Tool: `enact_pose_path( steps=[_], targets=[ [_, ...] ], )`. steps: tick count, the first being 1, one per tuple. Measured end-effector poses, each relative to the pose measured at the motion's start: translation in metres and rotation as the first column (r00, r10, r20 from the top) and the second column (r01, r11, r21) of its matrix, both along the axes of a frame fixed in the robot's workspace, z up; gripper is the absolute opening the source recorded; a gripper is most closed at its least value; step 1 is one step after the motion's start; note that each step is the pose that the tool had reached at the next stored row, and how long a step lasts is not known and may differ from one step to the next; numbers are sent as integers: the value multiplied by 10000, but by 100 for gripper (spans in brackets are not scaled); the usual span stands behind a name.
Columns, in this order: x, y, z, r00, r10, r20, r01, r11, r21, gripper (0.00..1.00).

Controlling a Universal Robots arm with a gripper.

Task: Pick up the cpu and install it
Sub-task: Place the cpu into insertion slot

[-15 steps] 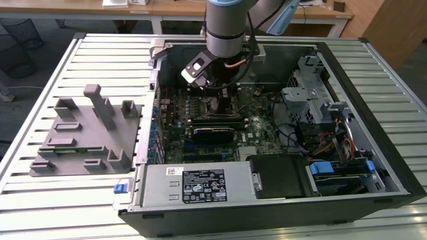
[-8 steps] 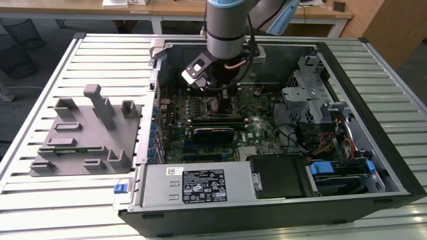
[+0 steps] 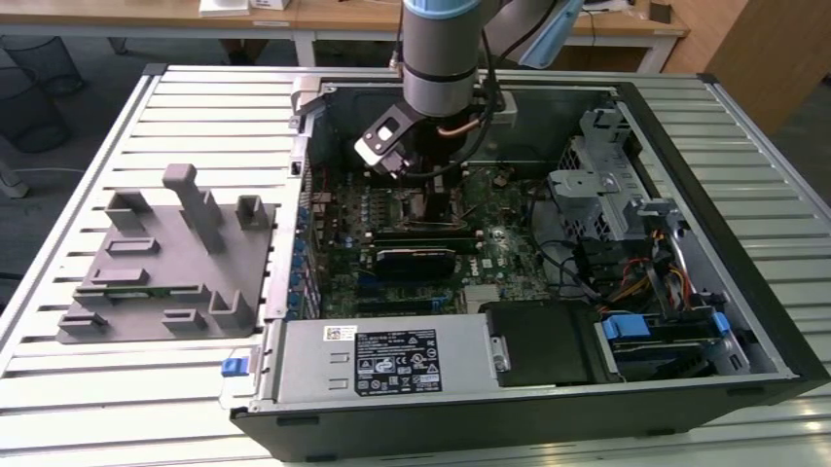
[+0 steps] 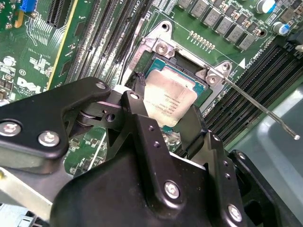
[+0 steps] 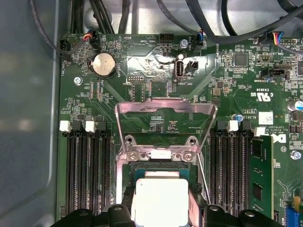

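The gripper reaches down into the open computer case, and its black fingers are closed narrowly on the cpu, pinching two opposite edges. The cpu sits right over the open socket near the middle of the motherboard — whether it is fully seated or just above the seat, I cannot tell. Its pale metal top carries small dark print, too fine to make out. The socket's metal cover plate is swung up and open, and the thin lever stands free beside it. White lettering dots the green board near the coin battery. In the exterior view a black-and-white label lies on the power supply at the case's near edge — the grey tray rests on the table beside the case, toward the exterior view's left
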State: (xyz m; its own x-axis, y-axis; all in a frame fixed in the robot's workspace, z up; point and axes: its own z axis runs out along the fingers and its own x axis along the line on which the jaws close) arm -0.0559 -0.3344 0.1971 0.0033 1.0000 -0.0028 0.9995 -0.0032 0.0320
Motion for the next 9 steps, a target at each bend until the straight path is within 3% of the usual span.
enact_pose_path(
  steps=[9],
  targets=[
    [0,17,-26,10000,34,2,-34,10000,0,53]
  ],
)
